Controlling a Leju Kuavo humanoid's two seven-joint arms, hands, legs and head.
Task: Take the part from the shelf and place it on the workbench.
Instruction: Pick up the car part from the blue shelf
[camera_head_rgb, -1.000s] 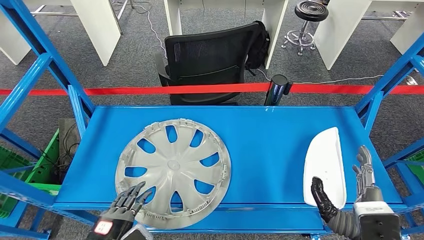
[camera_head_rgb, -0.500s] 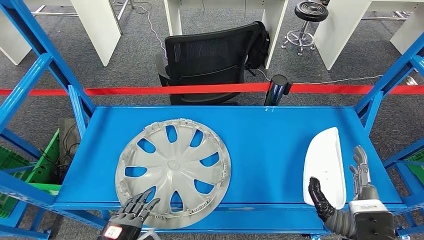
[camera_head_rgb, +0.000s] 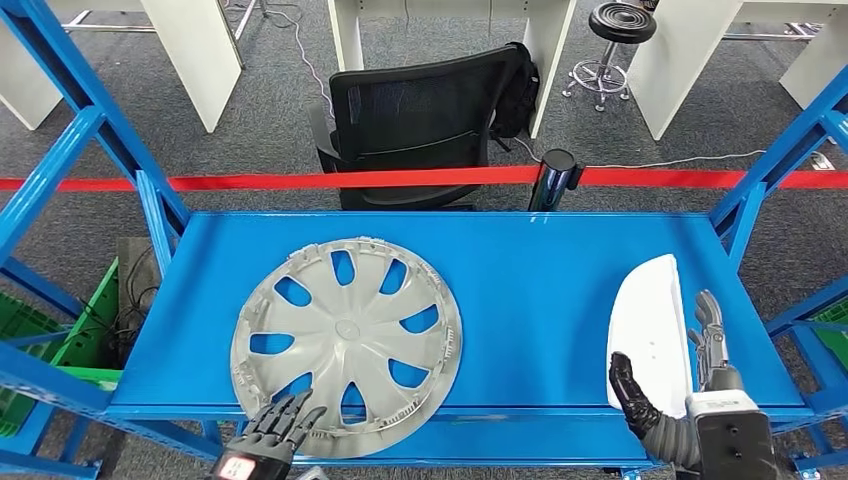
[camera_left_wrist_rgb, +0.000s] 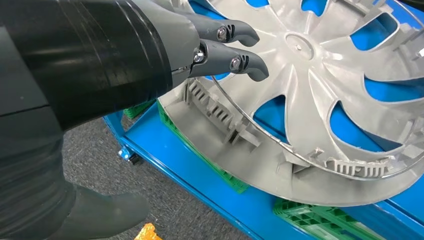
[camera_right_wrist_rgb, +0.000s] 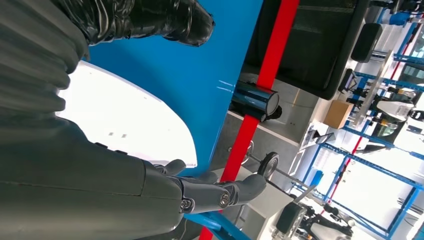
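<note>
A grey wheel cover (camera_head_rgb: 345, 345) lies flat on the blue shelf (camera_head_rgb: 530, 280), left of centre. A white curved part (camera_head_rgb: 648, 320) lies at the shelf's right end. My left hand (camera_head_rgb: 272, 430) is at the near edge, fingers spread just over the wheel cover's rim and holding nothing. In the left wrist view its fingers (camera_left_wrist_rgb: 235, 47) hover above the wheel cover (camera_left_wrist_rgb: 320, 95). My right hand (camera_head_rgb: 688, 400) straddles the white part's near end, with the thumb on the part's left and the fingers (camera_head_rgb: 708, 330) along its right edge. The right wrist view shows the white part (camera_right_wrist_rgb: 125, 125) between thumb and fingers, ungripped.
Blue shelf uprights (camera_head_rgb: 150, 215) stand at both ends. Behind the shelf run a red barrier tape (camera_head_rgb: 300, 182) with a dark post (camera_head_rgb: 553, 175), a black office chair (camera_head_rgb: 420, 110), a stool (camera_head_rgb: 620, 25) and white desks. Green crates (camera_head_rgb: 85, 335) sit low at the left.
My left hand has moved right and slightly back toward the near edge, its fingers still over the wheel cover's rim. My right hand has shifted slightly left, closer around the white part.
</note>
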